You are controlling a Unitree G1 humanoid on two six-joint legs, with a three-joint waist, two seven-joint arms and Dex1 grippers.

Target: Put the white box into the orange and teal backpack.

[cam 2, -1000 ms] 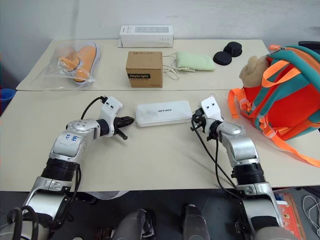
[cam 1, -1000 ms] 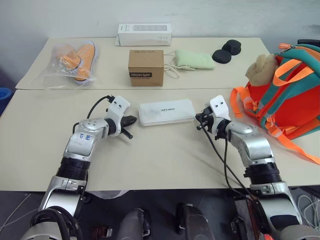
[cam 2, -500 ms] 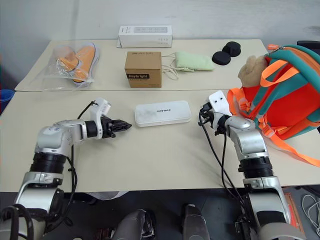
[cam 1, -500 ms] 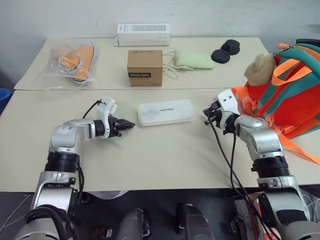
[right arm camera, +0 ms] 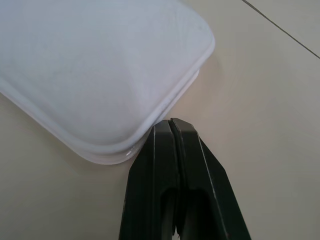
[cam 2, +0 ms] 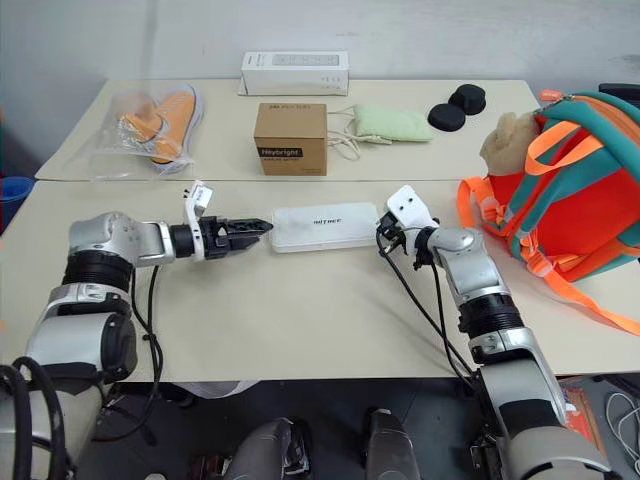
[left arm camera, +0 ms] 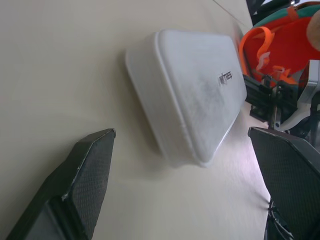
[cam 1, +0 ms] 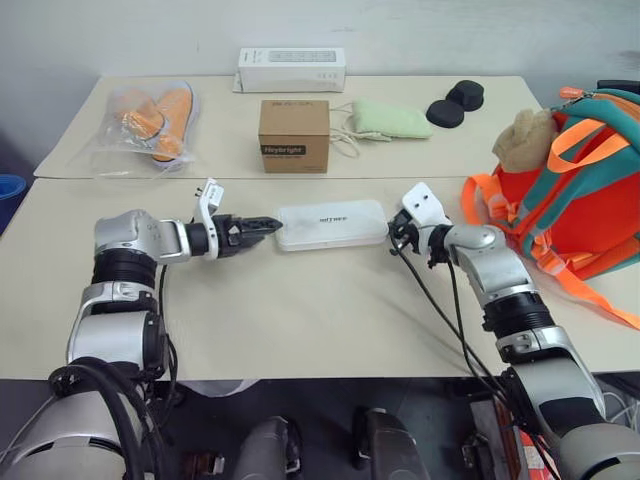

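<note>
Since a second ago: left gripper (cam 1: 268, 224) rolled over and gone from shut to jaws spread wide, now at the left short end of the white box (cam 1: 332, 223); right gripper (cam 1: 392, 232) eased in to the box's right end, jaws unchanged, pressed shut. Box itself not shifted on the counter (cam 1: 300, 310).

Left eye view: box lying flat between the two grippers, lettering up, holding nothing in either jaws. Left tips at or just short of the box's end, contact not clear. Orange and teal backpack (cam 1: 570, 200) at the right edge of the counter, well apart from the box, tan plush toy (cam 1: 522, 138) on its front, orange straps trailing over the surface. Beige counter, seam across the middle.

Right eye view: same layout. Far half carrying brown carton (cam 2: 290, 138), long white carton (cam 2: 294, 72), pale green pouch (cam 2: 392, 122), two black round pads (cam 2: 457, 106), bagged orange shoes (cam 2: 155, 116). Plain pale wall behind.

Left wrist view: two dark fingers (left arm camera: 80, 185) far apart, box end-on ahead of the gap, not between them. Right gripper and backpack beyond the far end.

Right wrist view: fingers (right arm camera: 172, 165) closed tight together, tips against the rounded corner of the box rim, gripping nothing.
</note>
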